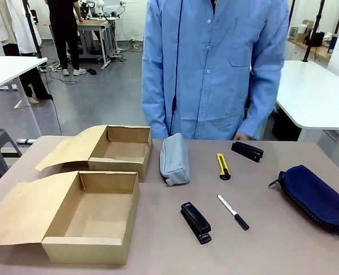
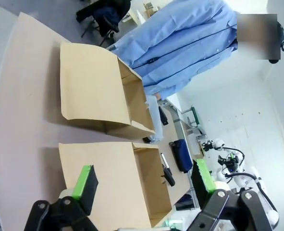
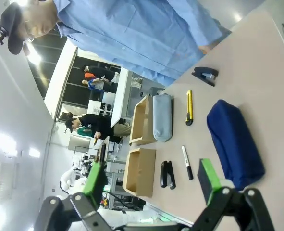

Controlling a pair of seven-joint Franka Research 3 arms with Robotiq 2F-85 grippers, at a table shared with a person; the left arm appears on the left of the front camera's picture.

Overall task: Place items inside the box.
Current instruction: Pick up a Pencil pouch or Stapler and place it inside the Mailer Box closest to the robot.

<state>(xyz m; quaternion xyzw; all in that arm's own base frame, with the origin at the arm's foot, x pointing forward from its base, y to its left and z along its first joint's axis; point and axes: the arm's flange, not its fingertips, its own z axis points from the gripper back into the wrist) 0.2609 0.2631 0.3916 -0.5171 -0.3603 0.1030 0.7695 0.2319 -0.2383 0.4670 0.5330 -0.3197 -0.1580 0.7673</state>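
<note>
Two open cardboard boxes sit at the table's left, a near box and a far box, both with nothing inside. To their right lie a grey pouch, a yellow-black utility knife, a black stapler, a white-black marker, a second black stapler and a navy pouch. My left gripper is open, raised on the near side of the boxes. My right gripper is open too, raised short of the navy pouch, stapler and marker.
A person in a blue shirt stands at the far edge, one hand near the far stapler. White tables stand to either side behind. Bare tabletop lies along the front edge between the near box and the navy pouch.
</note>
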